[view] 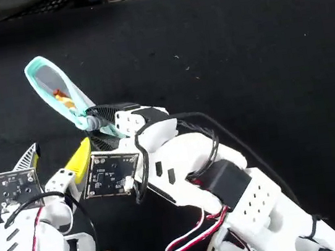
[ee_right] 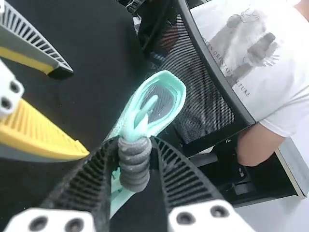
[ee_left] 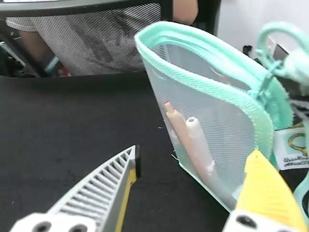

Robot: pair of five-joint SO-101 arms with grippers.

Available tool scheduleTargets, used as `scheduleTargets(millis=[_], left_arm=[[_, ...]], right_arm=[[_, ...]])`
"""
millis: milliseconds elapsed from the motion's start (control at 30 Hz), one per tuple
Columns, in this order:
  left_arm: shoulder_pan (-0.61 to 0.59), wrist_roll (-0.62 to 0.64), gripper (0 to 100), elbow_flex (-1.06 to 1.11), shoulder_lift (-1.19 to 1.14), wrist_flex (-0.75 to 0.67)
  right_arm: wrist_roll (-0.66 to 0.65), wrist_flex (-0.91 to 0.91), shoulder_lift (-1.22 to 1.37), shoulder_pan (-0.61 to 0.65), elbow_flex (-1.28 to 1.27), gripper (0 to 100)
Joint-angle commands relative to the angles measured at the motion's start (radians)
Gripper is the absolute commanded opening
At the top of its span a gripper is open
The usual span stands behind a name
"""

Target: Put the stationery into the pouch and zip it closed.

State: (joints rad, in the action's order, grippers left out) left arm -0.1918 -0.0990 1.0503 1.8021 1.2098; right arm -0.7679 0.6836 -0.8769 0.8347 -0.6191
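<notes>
The mint mesh pouch [view: 55,91] hangs from my right gripper above the black table at the back left, its mouth partly open. Through the mesh, pens [ee_left: 193,145] lie inside the pouch [ee_left: 212,101]. My right gripper [view: 96,120] is at the pouch's near end, and its black jaws [ee_right: 135,145] are shut on the grey ribbed zipper pull [ee_right: 133,164] with its mint loop. My left gripper [view: 59,144] stands open just in front of the pouch. Its yellow finger [ee_left: 265,193] is close to the pouch's near corner, and its white finger [ee_left: 96,193] is out to the side.
A black cloth covers the table [view: 239,59], with open room to the right and the back. A mesh chair [ee_right: 198,92] stands beyond the far edge. The right arm's white body [view: 226,186] crosses the front of the table.
</notes>
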Motion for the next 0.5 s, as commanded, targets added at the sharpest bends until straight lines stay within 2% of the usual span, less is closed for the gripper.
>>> scheduleTargets(millis=[0, 200, 300, 467], left_arm=[[-0.015, 0.003, 35, -0.007, -0.003, -0.023], [-0.054, -0.023, 35, -0.007, -0.003, -0.043], [-0.035, -0.018, 35, -0.061, -0.003, 0.006], [0.088, 0.121, 35, -0.223, -0.003, 0.121]], right_arm=[[-0.011, 0.014, -0.038, -0.014, 0.065, 1.2], [-0.011, 0.075, -0.039, -0.012, 0.073, 1.2], [-0.012, 0.055, -0.035, -0.012, 0.073, 1.2], [-0.012, 0.041, -0.033, -0.012, 0.065, 1.2]])
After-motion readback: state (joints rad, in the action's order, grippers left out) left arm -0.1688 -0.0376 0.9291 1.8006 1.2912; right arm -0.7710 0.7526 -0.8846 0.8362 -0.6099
